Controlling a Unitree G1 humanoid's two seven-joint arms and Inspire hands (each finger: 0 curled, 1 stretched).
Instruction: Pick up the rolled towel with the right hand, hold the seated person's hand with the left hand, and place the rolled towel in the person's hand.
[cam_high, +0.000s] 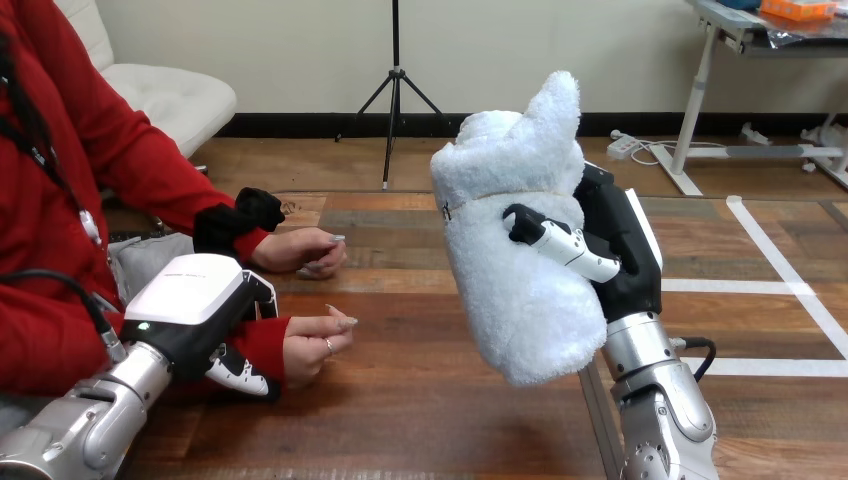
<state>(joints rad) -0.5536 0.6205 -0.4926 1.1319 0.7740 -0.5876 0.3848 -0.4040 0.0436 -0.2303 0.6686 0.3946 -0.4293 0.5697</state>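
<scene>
The rolled white towel (515, 250) is held upright above the table, right of centre, with my right hand (615, 255) shut round it; a finger (565, 245) lies across its front. At the lower left, my left hand (195, 300) sits over the person's red-sleeved wrist (265, 340), with its thumb (240, 375) curled under the sleeve. The person's nearer hand (315, 345) sticks out past my left hand with fingers loosely bent, held above the table. The towel is well to the right of that hand and apart from it.
The person's farther hand (300, 250) rests on the wooden table (400, 400) behind the nearer one, fingers curled. The person's torso and arm take up the left side. Bare tabletop lies between the person's hands and the towel.
</scene>
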